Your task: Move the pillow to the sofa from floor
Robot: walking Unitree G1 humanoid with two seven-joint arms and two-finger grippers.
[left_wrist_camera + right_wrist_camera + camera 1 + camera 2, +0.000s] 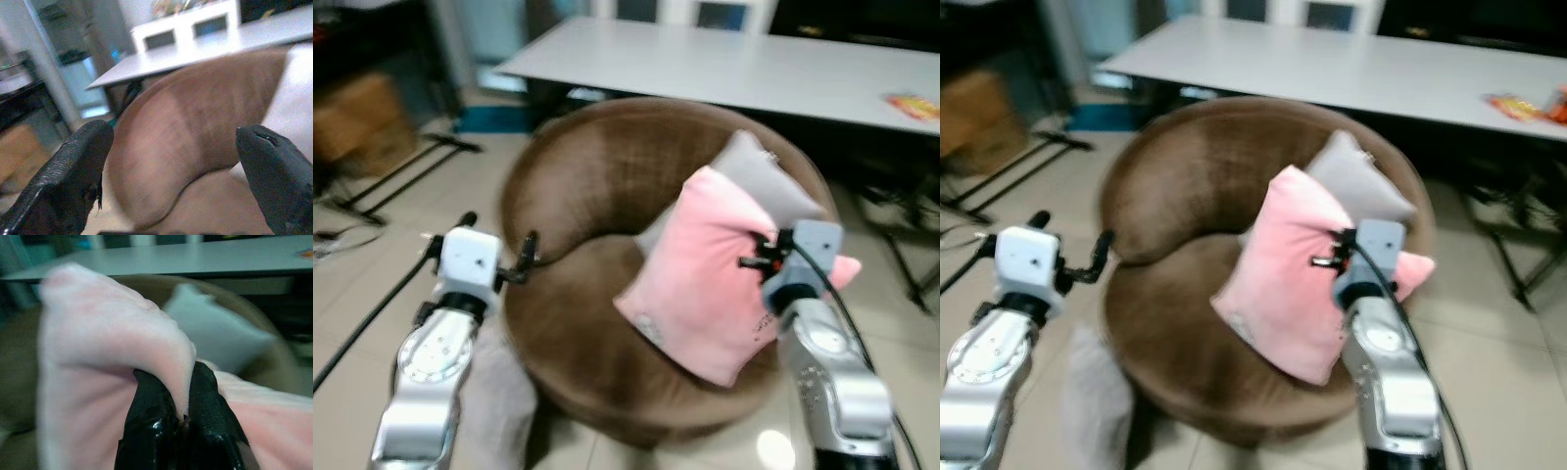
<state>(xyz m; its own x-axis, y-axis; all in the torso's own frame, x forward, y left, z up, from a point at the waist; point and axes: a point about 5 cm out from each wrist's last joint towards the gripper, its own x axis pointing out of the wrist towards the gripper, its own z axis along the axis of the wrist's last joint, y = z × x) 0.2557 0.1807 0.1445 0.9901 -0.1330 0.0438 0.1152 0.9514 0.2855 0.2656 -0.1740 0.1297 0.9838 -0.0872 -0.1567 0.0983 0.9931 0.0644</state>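
Nearest me, my right gripper (pixel 182 418) has its jaws pinched on a fold of the pink pillow (pixel 705 279), which leans over the seat of the round brown sofa (pixel 578 186) against a grey cushion (pixel 759 176). My left gripper (pixel 176 166) hovers by the sofa's rim, jaws spread and empty. I judge this the placing step: next, let go and draw back.
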